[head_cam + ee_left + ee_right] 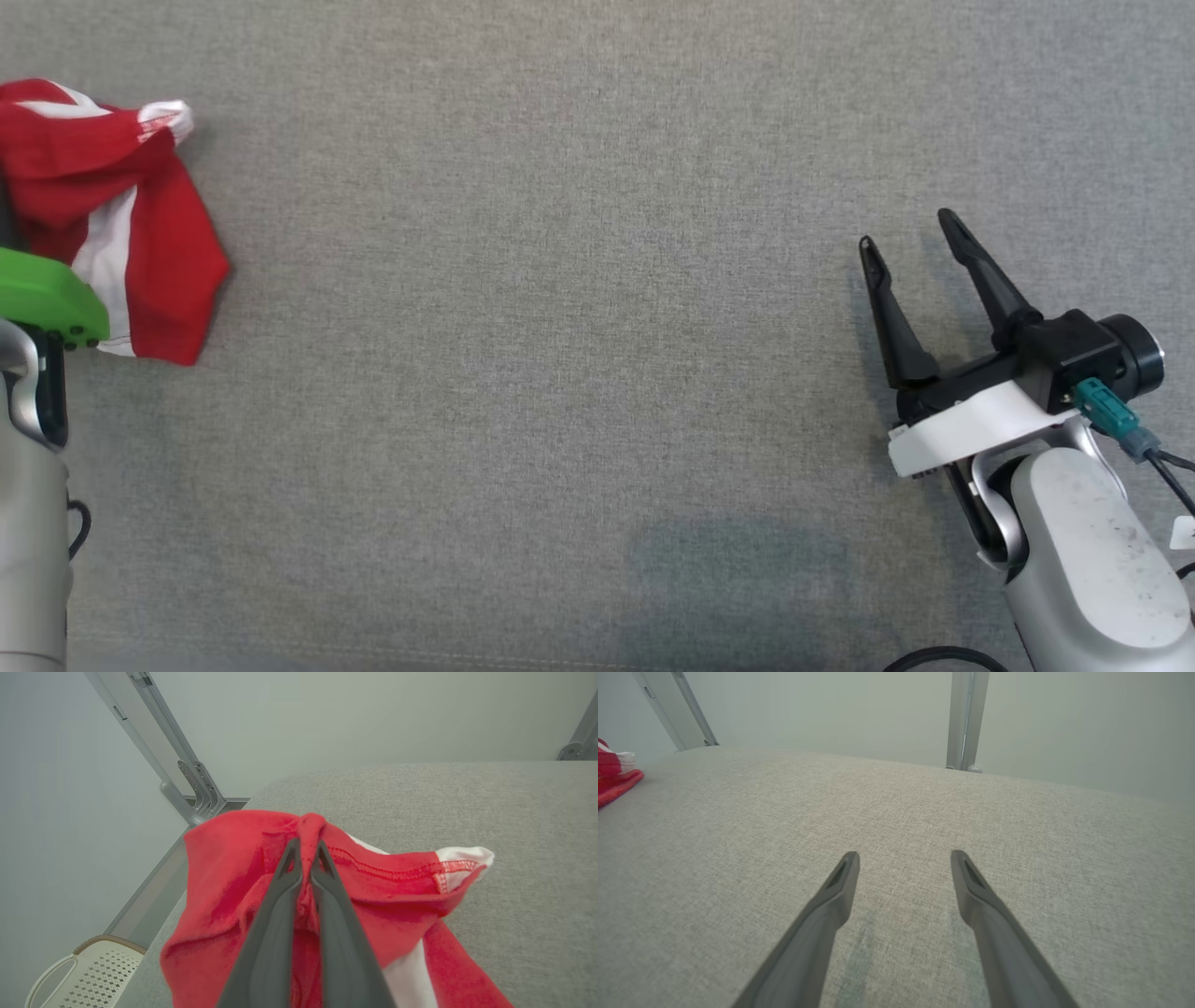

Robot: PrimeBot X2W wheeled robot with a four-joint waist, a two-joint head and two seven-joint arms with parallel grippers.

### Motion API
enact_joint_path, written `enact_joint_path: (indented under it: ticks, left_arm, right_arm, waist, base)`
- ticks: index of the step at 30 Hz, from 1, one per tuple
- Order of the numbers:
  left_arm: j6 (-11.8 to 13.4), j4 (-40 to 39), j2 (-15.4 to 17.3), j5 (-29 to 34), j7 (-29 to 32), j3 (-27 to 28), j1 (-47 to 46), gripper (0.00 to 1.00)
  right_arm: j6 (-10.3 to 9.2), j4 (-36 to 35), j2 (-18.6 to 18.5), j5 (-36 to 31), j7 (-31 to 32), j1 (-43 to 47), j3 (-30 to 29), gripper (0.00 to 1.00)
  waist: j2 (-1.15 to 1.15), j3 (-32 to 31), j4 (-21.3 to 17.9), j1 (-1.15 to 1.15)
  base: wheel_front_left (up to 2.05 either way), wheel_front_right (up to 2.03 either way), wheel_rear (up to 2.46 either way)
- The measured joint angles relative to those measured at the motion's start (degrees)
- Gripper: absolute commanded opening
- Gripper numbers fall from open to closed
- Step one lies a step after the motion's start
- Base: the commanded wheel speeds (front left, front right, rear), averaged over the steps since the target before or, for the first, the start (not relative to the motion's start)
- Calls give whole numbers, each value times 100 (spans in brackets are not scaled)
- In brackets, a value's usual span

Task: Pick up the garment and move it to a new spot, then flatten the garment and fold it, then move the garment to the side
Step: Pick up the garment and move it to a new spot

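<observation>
In your head view the garment (140, 233) lies bunched at nine o'clock on the table (560, 373), the right gripper (906, 231) at four o'clock spread wide; your left wrist view has the left gripper (308, 847) pinching a red fold; your right wrist view puts the garment at ten o'clock.

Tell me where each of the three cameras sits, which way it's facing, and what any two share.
Head view: on the head, looking down at the grey surface; open right gripper lower right, left forearm at the left edge, garment upper left.
Left wrist view: on the left wrist, looking along the left gripper, shut on the garment.
Right wrist view: on the right wrist, looking low across the surface between its open fingers.
Shared: all three show the garment.
</observation>
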Motion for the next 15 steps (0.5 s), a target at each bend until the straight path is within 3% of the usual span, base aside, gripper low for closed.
enact_joint_path:
  ticks: [4,8,15]
  left_arm:
    - [-104,-772,-141,121,-1,67,60,0]
    - [-222,-1634,-538,269,0,-59,120,0]
    - [-370,-2473,-1394,400,0,-1248,339,0]
  right_arm:
    - [-1,76,142,47,1,2,37,100]
    - [-1,120,331,116,0,10,48,100]
    - [-1,168,567,220,0,109,-44,100]
  waist:
    - [0,-207,14,0]
    - [0,-403,-34,0]
    - [-1,-602,-417,0]
  base:
    - [0,0,0]
    - [0,0,0]
    - [0,0,0]
